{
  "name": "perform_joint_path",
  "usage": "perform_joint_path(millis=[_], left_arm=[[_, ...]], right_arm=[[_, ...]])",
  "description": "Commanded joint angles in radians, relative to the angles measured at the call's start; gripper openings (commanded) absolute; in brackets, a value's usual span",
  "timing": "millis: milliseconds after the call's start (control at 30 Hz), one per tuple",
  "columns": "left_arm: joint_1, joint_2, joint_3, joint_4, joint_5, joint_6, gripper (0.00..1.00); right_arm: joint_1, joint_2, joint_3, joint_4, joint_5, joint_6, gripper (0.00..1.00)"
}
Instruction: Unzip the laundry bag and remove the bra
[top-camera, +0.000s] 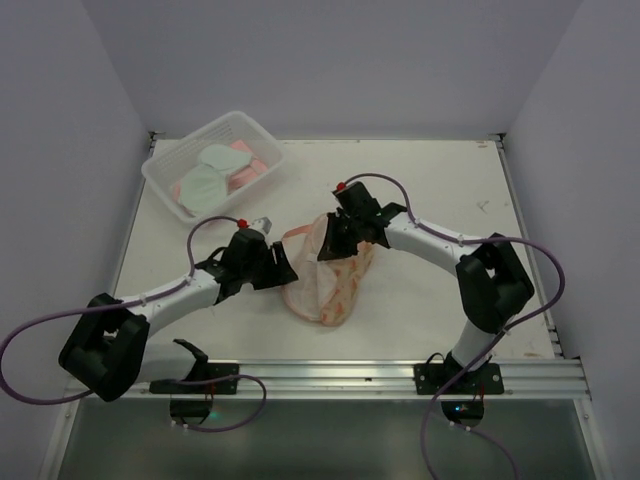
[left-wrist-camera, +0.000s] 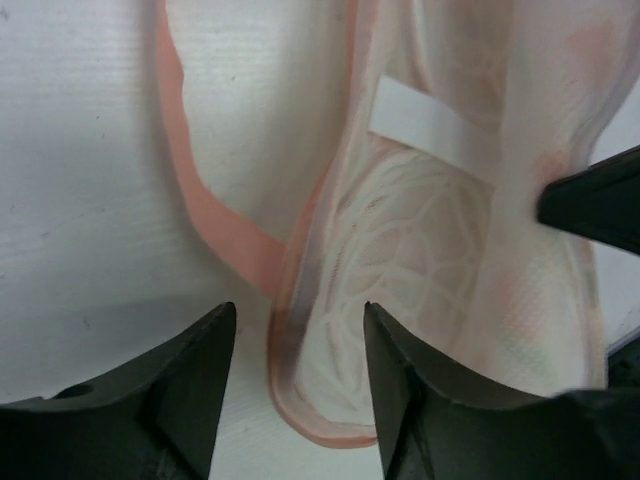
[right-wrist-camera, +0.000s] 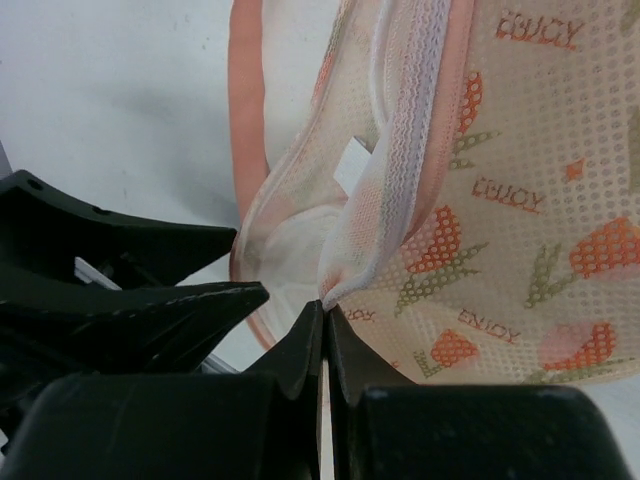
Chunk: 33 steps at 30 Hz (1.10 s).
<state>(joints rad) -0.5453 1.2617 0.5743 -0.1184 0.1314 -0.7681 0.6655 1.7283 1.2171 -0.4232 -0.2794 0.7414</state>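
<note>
From above: seeing the bag (top-camera: 335, 285), peach with small prints, lying mid-tabletop (top-camera: 440, 180), partly opened, between left tool (top-camera: 283, 266) and right tool (top-camera: 335, 240). Noting the tub (top-camera: 190, 140) sitting at the far left, holding a mint-green bra (top-camera: 203, 182) among pink pieces.

Left wrist: looking into the bag's pale, translucent inside, crossed by a white tag (left-wrist-camera: 435, 125); finding the left tool (left-wrist-camera: 297, 320) released, fingers closing astride the pink rim, grasping nothing.

Right wrist: finding the right tool (right-wrist-camera: 325, 310) clenching the printed mesh edge beside a white seam (right-wrist-camera: 415, 110).
</note>
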Motion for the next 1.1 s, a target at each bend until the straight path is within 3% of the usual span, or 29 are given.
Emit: perform_joint_path(millis=[0,67,100,200,633,767,800,967,1067], left_arm=[[0.005,0.037,-0.037,0.098,0.025,0.004,0.55],[0.004,0.050,-0.050,0.152,0.033,0.009,0.46],[0.004,0.065,-0.050,0.164,0.051,0.010,0.35],[-0.005,0.080,-0.045,0.206,0.088,0.012,0.23],[-0.047,0.123,-0.073,0.319,0.180,-0.033,0.24],[-0.047,0.119,-0.090,0.321,0.186,-0.037,0.28],[-0.045,0.117,-0.097,0.322,0.188,-0.037,0.33],[-0.047,0.087,-0.117,0.300,0.174,-0.039,0.47],[-0.044,0.041,-0.117,0.249,0.131,-0.030,0.58]], right_arm=[[0.005,0.010,0.042,0.084,-0.049,0.039,0.00],[0.003,0.007,0.038,0.093,-0.047,0.046,0.00],[0.005,0.004,0.036,0.100,-0.046,0.049,0.00],[0.006,-0.012,0.036,0.124,-0.047,0.068,0.00],[0.023,0.089,0.015,0.238,-0.006,0.202,0.00],[0.025,0.132,0.001,0.254,0.020,0.253,0.02],[0.025,0.139,0.001,0.267,0.017,0.257,0.04],[0.025,0.159,-0.007,0.311,-0.036,0.263,0.41],[0.026,0.137,0.005,0.311,-0.057,0.233,0.57]])
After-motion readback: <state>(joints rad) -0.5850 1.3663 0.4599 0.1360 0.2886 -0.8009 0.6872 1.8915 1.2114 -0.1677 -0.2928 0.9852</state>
